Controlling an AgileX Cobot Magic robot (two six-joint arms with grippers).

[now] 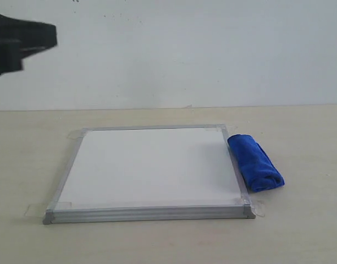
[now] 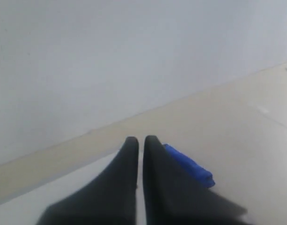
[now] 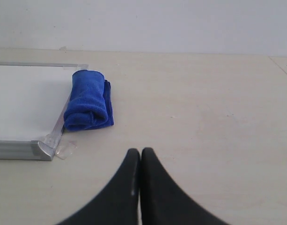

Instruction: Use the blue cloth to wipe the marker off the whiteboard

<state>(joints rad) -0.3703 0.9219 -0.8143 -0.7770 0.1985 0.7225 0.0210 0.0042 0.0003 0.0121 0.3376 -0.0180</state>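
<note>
The whiteboard [image 1: 146,165] lies flat on the table, its silver frame taped down at the corners. Its white surface shows no red marker lines in any view. The blue cloth [image 1: 255,162] lies rolled up on the table, touching the board's right edge. My left gripper [image 2: 141,139] is shut and empty, held high above the table; the cloth [image 2: 190,166] shows just past its fingers. My right gripper [image 3: 140,151] is shut and empty over bare table, short of the cloth [image 3: 89,99] and the board's near corner [image 3: 40,150].
The left arm [image 1: 20,44] appears as a dark shape at the upper left of the exterior view. A plain white wall [image 1: 184,55] stands behind the beige table [image 1: 300,231]. A clear tape tab [image 3: 66,149] sticks out at the board's corner.
</note>
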